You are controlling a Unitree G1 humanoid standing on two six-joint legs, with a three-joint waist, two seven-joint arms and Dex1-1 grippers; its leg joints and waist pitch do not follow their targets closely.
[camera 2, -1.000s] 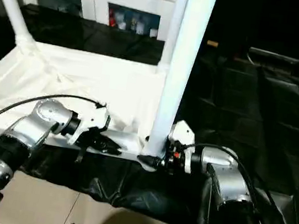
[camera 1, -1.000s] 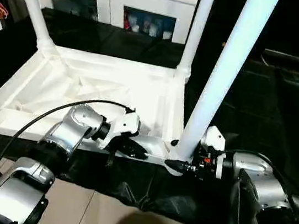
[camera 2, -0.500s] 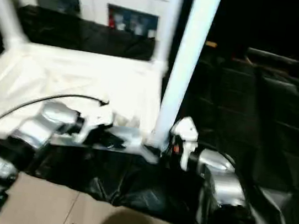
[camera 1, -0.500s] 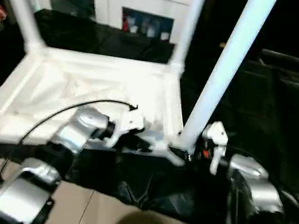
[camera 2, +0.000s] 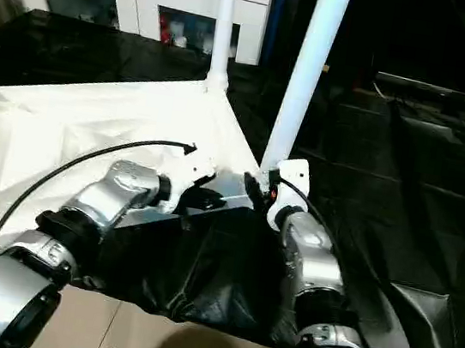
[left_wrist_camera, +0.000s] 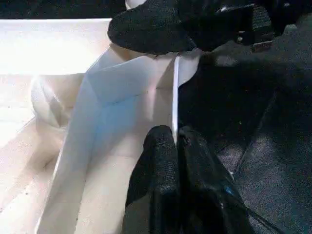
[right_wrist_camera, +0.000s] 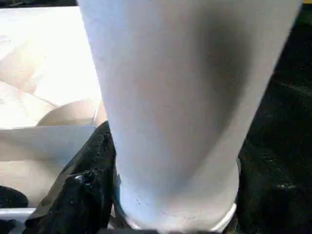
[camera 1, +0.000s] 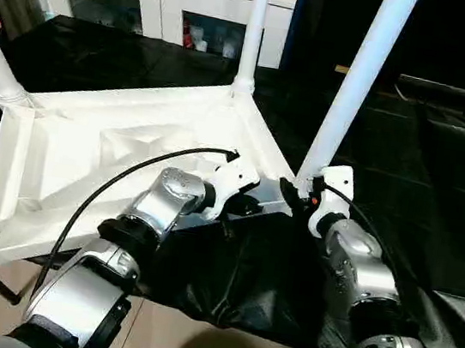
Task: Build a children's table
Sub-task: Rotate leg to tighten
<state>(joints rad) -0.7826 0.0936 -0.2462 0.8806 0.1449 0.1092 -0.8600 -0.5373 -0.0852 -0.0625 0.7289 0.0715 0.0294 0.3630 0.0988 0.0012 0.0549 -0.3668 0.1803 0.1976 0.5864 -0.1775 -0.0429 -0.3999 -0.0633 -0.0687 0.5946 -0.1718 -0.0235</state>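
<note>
No legible writing or labels. Table lies upside down on black sheet. Left gripper pinches its rim. Right gripper clamps leg at 3 o'clock corner.

**No readable writing**

No text, label, brand, number or sign can be read anywhere in these views. The white children's table carries no visible lettering on its underside or its legs. The items behind the glass doors of the white cabinet are too small to tell whether they bear any print. The black sheet is plain.
</note>
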